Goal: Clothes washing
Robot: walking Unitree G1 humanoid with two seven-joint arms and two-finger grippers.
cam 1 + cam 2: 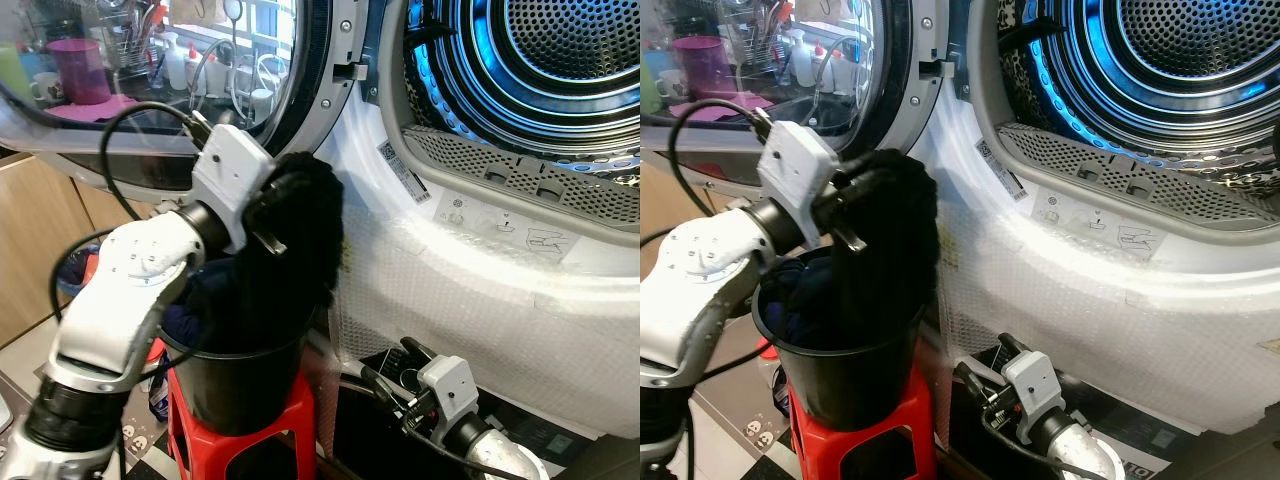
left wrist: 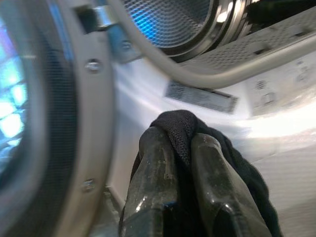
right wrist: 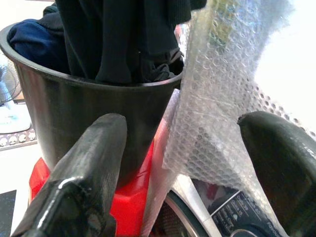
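Black garment (image 1: pixel 300 235) lifted out of the black bucket (image 1: pixel 240 385) beside the open washing machine.

Head views: the left gripper (image 1: pixel 262 215) pinches the garment's top, its lower part hanging into the bucket, which stands on a red stool (image 1: pixel 240 435); the drum (image 1: pixel 540 50) glows blue above a front wrapped in bubble wrap (image 1: pixel 450 300); the right gripper (image 1: pixel 385 385) sits low near the machine's base. Left wrist view: both fingers (image 2: pixel 155 168) clamp black fabric before the door rim. Right wrist view: fingers (image 3: pixel 91 168) spread wide, holding nothing, facing bucket and stool.
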